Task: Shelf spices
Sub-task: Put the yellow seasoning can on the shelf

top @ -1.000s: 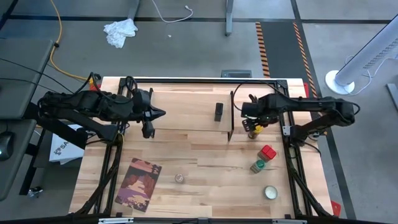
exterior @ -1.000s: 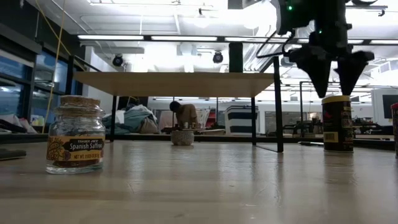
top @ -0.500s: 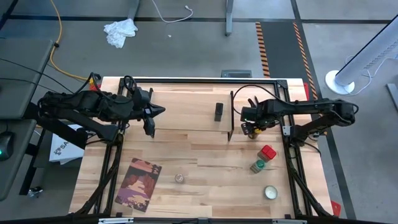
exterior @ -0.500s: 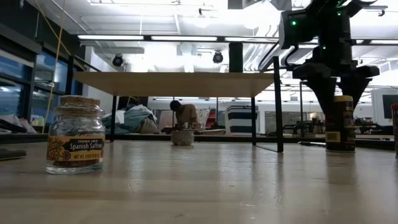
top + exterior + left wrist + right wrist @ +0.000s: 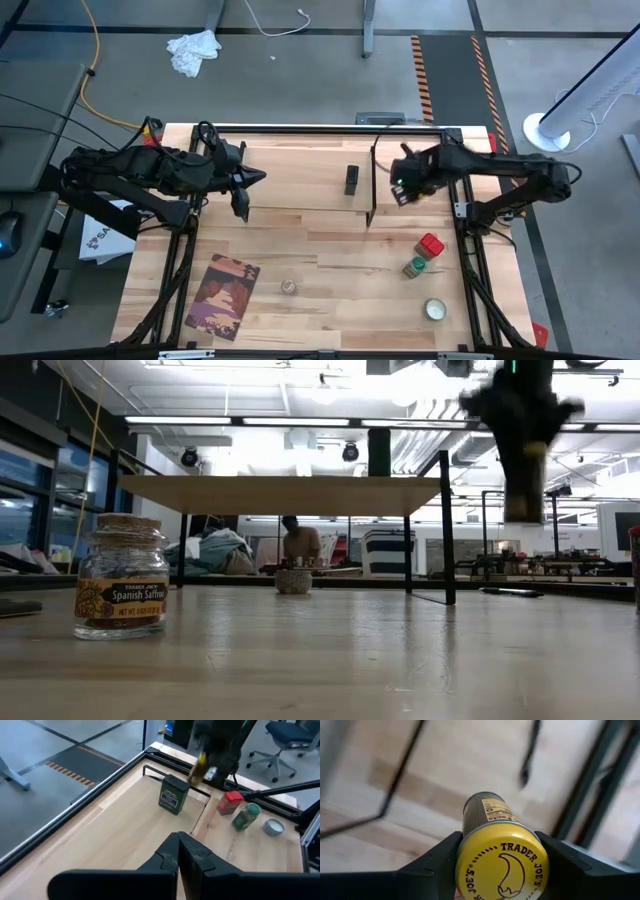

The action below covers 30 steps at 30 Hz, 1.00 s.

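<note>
My right gripper (image 5: 404,186) is shut on the yellow-lidded jar (image 5: 502,862), which is off the table just right of the shelf's right end. The shelf (image 5: 300,175) is a light-wood board on thin black legs (image 5: 290,495). The black square tin (image 5: 352,180) stands on the board near that end. The red-topped container (image 5: 431,244) and the green-lidded jar (image 5: 416,266) stand on the table to the right. The tiny clear jar (image 5: 288,287) stands near the near edge (image 5: 122,575). My left gripper (image 5: 245,185) waits shut over the shelf's left part. My right gripper pinches the yellow-lidded jar at its lid (image 5: 470,855), one finger (image 5: 437,862) on each side of the rim. The fingers come from above, pointing down. The jar (image 5: 524,485) hangs upright below them, lifted clear, at about the height of the shelf board.
A flat round pale tin (image 5: 434,310) lies near the table's near right corner. A printed booklet (image 5: 222,295) lies near the near left. The shelf's black end legs (image 5: 371,190) stand just left of the held jar. The tiny clear jar stands between the booklet and the right-hand jars.
My right gripper came down over the yellow-lidded jar from above, shut on it and lifted it off the table to about board height, drifting slightly toward the far edge. The jar's former spot on the table is bare.
</note>
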Tool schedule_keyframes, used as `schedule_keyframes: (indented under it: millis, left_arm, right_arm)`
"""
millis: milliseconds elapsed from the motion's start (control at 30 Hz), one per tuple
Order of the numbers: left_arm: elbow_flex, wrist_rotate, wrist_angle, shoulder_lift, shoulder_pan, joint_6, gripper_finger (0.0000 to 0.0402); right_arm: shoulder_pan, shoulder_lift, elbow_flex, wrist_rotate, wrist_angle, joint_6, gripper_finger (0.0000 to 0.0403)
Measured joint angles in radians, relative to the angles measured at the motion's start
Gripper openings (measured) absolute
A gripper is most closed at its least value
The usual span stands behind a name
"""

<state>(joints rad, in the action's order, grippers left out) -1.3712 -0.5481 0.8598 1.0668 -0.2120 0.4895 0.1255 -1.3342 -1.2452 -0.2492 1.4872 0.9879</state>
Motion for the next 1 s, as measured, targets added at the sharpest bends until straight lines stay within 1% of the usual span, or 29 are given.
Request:
schedule_keyframes:
  millis: [67,100,233,333,467,567,633,667,700,767,833,933,1000]
  left_arm:
    - [0.0,-0.012,0.007,0.0,0.0,-0.021,0.0]
    - [0.0,-0.023,0.016,0.0,0.0,-0.032,0.0]
    - [0.03,-0.073,0.021,0.001,0.0,-0.065,0.0]
    - [0.091,-0.067,0.006,0.002,0.005,-0.058,0.0]
    - [0.175,0.013,-0.027,0.002,0.01,0.018,0.0]
    - [0.212,0.025,-0.101,0.001,0.002,0.079,0.0]
    - [0.212,0.022,-0.175,0.0,-0.001,0.102,0.0]
    - [0.208,0.02,-0.21,0.0,-0.003,0.101,0.0]
    - [0.204,0.019,-0.24,-0.001,-0.008,0.098,0.0]
    - [0.197,0.018,-0.285,-0.001,-0.015,0.081,0.0]
    - [0.188,0.02,-0.29,-0.001,-0.025,0.069,0.0]
    - [0.185,0.02,-0.286,-0.002,-0.038,0.072,0.0]
    - [0.185,0.023,-0.278,-0.002,-0.045,0.084,0.0]
  right_arm:
    - [-0.02,0.001,-0.135,-0.064,0.083,0.013,0.021]
    - [-0.031,0.001,-0.203,-0.095,0.093,0.025,0.021]
    - [-0.073,-0.011,-0.452,-0.185,0.016,0.008,0.021]
    - [-0.107,-0.061,-0.616,-0.227,-0.105,-0.078,0.021]
    - [-0.129,-0.198,-0.825,-0.212,-0.183,-0.229,0.021]
    - [-0.129,-0.345,-0.98,-0.151,-0.168,-0.327,0.021]
    - [-0.129,-0.447,-1.078,-0.123,-0.135,-0.387,0.021]
    - [-0.128,-0.494,-1.111,-0.117,-0.119,-0.416,0.021]
    - [-0.125,-0.514,-1.101,-0.116,-0.126,-0.441,0.021]
    - [-0.11,-0.523,-1.042,-0.079,-0.123,-0.451,0.021]
    - [-0.09,-0.535,-1.012,-0.048,-0.084,-0.439,0.021]
    - [-0.072,-0.566,-0.996,-0.054,-0.032,-0.435,0.021]
    - [-0.071,-0.577,-0.995,-0.057,-0.044,-0.45,0.021]
